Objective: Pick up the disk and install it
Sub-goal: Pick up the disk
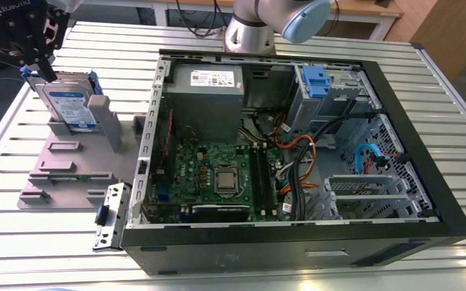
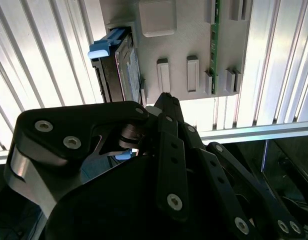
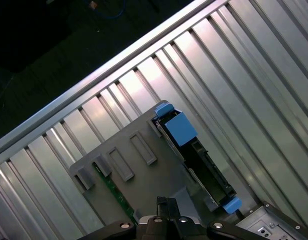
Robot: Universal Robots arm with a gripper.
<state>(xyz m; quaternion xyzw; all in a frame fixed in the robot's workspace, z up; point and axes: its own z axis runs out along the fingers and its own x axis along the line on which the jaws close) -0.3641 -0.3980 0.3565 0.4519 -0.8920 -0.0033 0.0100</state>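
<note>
The disk (image 1: pixel 70 104) stands on edge in a slot of the grey holder block (image 1: pixel 63 163) at the exterior view's left, silver with a white-and-blue label and blue rails. My gripper (image 1: pixel 43 70) hangs just above and in front of its top edge, apart from it as far as I can see. In the second wrist view the disk (image 2: pixel 125 65) lies beyond the gripper (image 2: pixel 164 100). The first wrist view shows the disk (image 3: pixel 201 160) from its narrow edge, with blue rail ends at both ends, and the gripper (image 3: pixel 166 205) near it.
An open computer case (image 1: pixel 451 224) lies on the slatted metal table (image 1: pixel 443 79), filling the middle and right of the exterior view. Inside it are a motherboard (image 1: pixel 216 176), a grey power supply (image 1: pixel 209 91), cables and a drive bay with a blue clip (image 1: pixel 314 82). The arm's base (image 1: pixel 253 30) stands behind the case.
</note>
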